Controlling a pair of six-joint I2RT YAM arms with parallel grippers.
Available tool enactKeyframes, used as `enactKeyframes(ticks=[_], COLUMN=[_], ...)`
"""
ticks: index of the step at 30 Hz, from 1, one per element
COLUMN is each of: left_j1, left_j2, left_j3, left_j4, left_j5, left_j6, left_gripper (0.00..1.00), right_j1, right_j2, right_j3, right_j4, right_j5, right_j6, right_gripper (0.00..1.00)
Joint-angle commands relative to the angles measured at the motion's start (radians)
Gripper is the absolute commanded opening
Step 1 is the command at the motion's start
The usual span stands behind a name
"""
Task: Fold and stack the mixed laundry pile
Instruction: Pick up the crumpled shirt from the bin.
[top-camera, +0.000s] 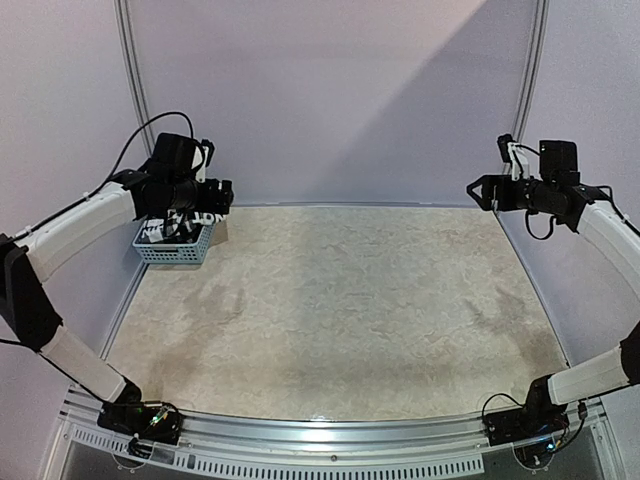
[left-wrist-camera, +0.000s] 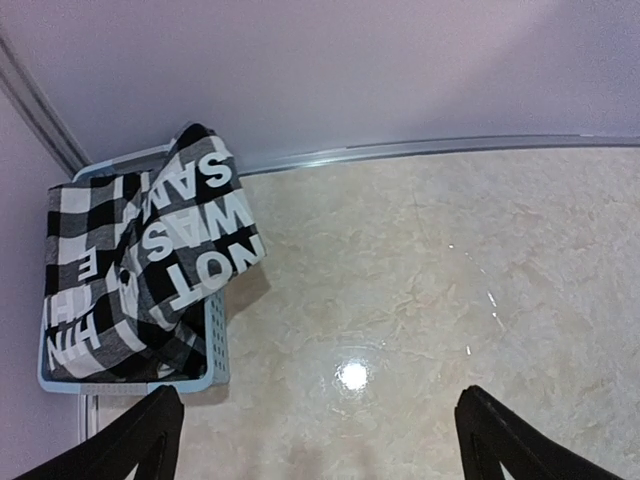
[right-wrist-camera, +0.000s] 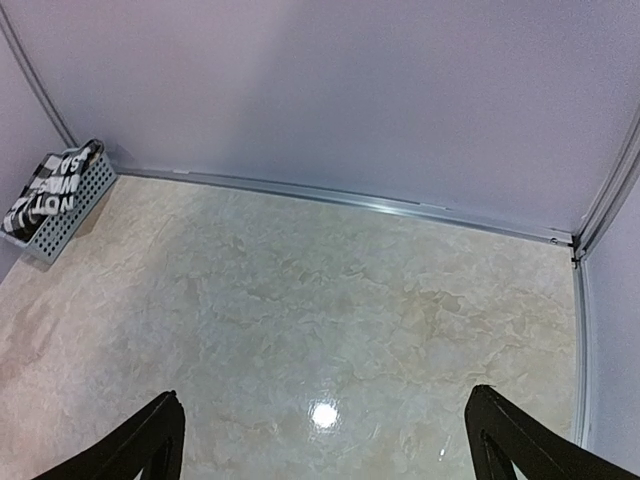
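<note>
**Left hand (top-camera: 222, 196) and right hand (top-camera: 478, 190) open and empty: folding not yet begun**

Both hands stand with jaws spread wide and hold nothing. The left hand hovers just above the basket (top-camera: 180, 252) at the upper left of the overhead view. The right hand hangs at the upper right, well apart from any cloth. The checked shirt (left-wrist-camera: 150, 260), black and white with large white lettering, lies crumpled inside the light blue basket and spills over its far rim, at the left of the left wrist view. An olive-green shirt shows in no view; whether it lies beneath the checked shirt cannot be told. The desk (top-camera: 340, 310) carries no spread garment, no fold and no stack. By this evidence the task stands at its outset. Each garment remains to be lifted out, laid flat, folded and stacked.
</note>
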Motion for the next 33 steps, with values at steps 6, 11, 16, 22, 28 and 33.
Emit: enactKeyframes(ticks=[6, 11, 16, 22, 28, 33], left_j1=[0.083, 0.131, 0.182, 0.226, 0.27, 0.316], left_j2=[0.221, 0.442, 0.666, 0.844, 0.874, 0.932], left_j3=[0.38, 0.632, 0.862, 1.057, 1.062, 1.086], left_j4=[-0.262, -0.378, -0.493, -0.569, -0.548, -0.562], left_j5=[-0.153, -0.126, -0.073, -0.072, -0.056, 0.018], left_j6=[-0.036, 0.0, -0.02, -0.067, -0.086, -0.093], left_gripper=[0.92, 0.87, 0.86, 0.78, 0.7, 0.74], right_j1=[0.001, 0.0, 0.0, 0.001, 0.0, -0.003], right_j2=[-0.01, -0.036, -0.052, -0.052, -0.066, -0.075], right_j3=[-0.068, -0.127, -0.183, -0.196, -0.217, -0.222], right_j4=[-0.049, -0.039, -0.034, -0.033, -0.033, -0.035], right_j5=[-0.143, -0.16, -0.199, -0.228, -0.225, -0.224], right_j6=[-0.147, -0.169, -0.183, -0.185, -0.193, -0.198], right_gripper=[0.99, 0.99, 0.99, 0.99, 0.99, 0.99])
